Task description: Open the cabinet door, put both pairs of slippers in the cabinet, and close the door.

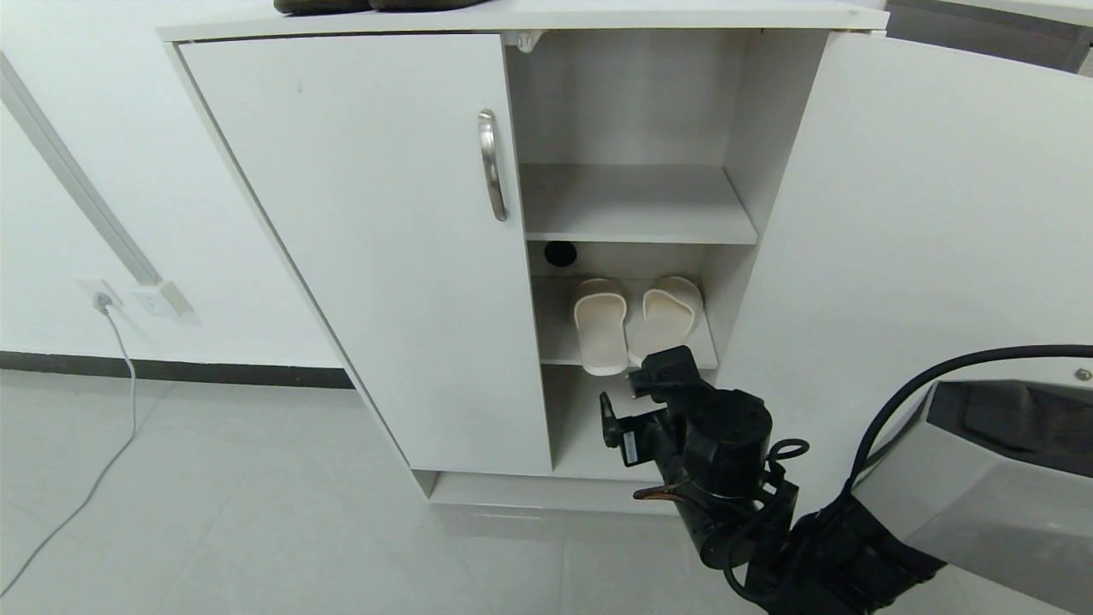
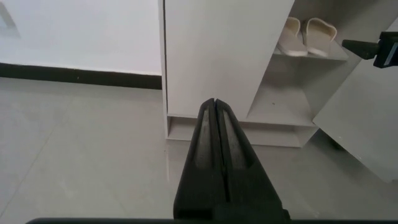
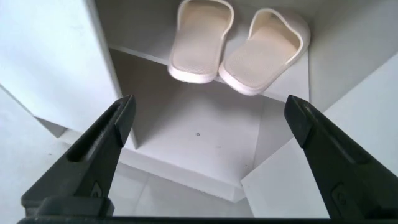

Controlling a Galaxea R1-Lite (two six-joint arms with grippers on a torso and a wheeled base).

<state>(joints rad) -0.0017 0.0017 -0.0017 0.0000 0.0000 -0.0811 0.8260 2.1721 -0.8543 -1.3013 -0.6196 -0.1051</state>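
The cabinet (image 1: 598, 15) stands with its right-hand door (image 1: 922, 213) swung open and the left-hand door (image 1: 359, 239) closed. The white slippers (image 1: 636, 323) lie side by side on the middle shelf (image 1: 555, 337), toes inward and heels just over the front edge. I read them as light moulded foam: springy, a little slick, not fragile, and easy to nudge or tip off the edge. If I had to shift one, I would pinch it across the heel rim or the strap band rather than the flat sole. My right gripper (image 3: 209, 106) hangs just in front of the compartment below that shelf, fingers spread wide and holding nothing. My left gripper (image 2: 214, 109) sits low over the floor, well back from the cabinet, fingers pressed together and empty. A dark pair (image 1: 367, 5) rests on the cabinet top, but the head view cuts it off, so I see only the bottom edges and cannot judge its material, shape or a good grip point. I take it to be the second pair and expect similar softness. The open door shows me only its plain face, so any handle on it is hidden, and my right arm covers part of the bottom compartment.
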